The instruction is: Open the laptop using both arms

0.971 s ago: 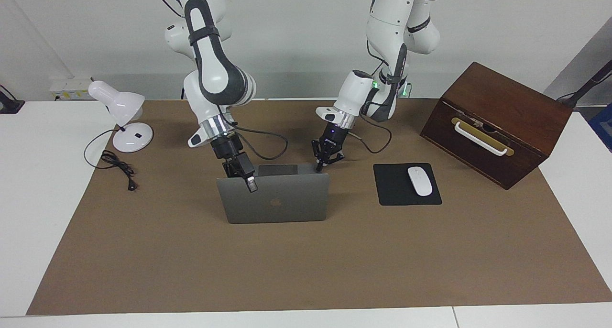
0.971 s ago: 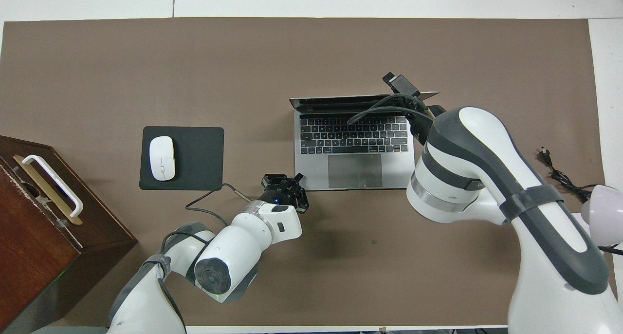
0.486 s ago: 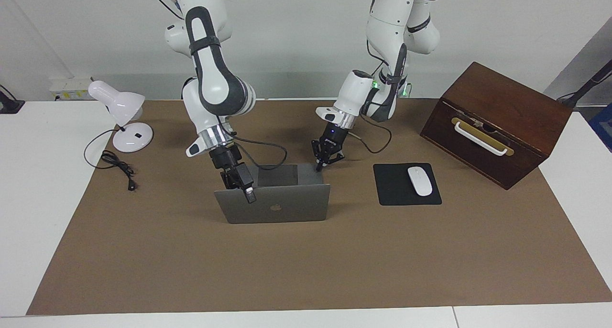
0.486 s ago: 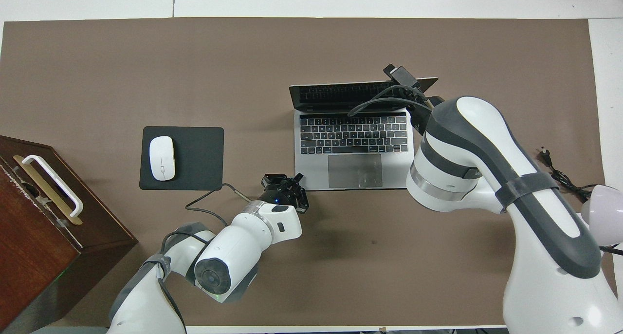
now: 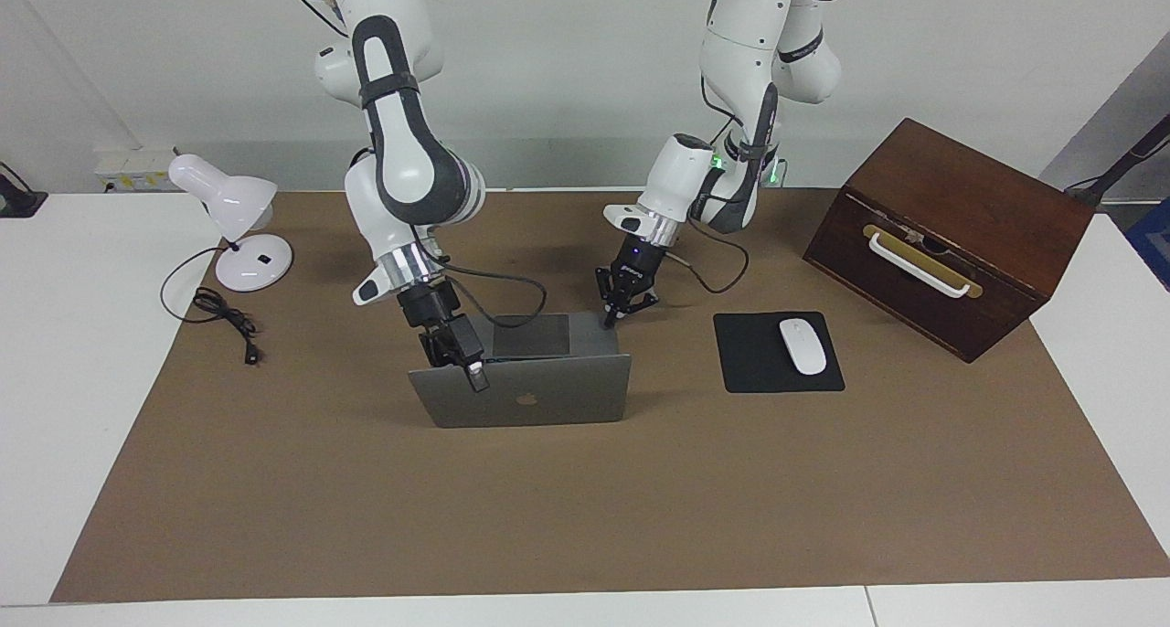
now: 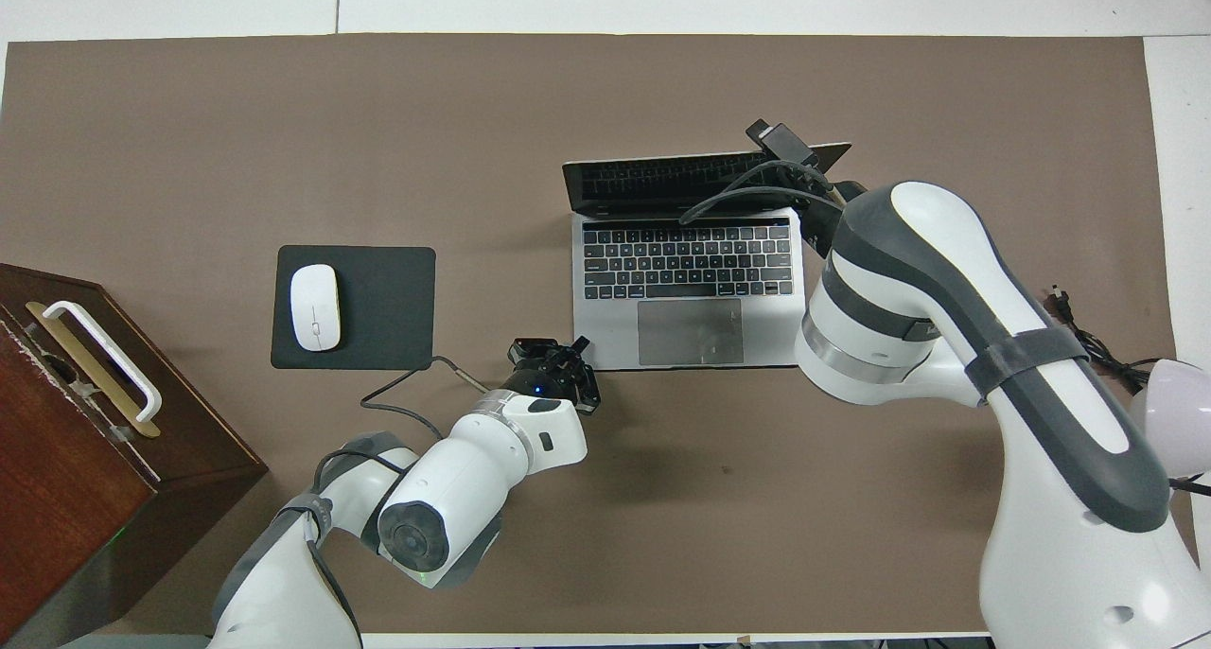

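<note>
Laptop, mid-tabletop beside the mouse pad: lid is being tilted back past upright, keyboard exposed; opening judged nearly done. Left gripper, clenched, is being pressed onto the base corner. Right gripper, released, is being held at the lid's top edge.

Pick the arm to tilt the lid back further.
Right. Its claw is open astride the lid's top edge. The shut left claw sits at the base's near corner, pinning it.
</note>
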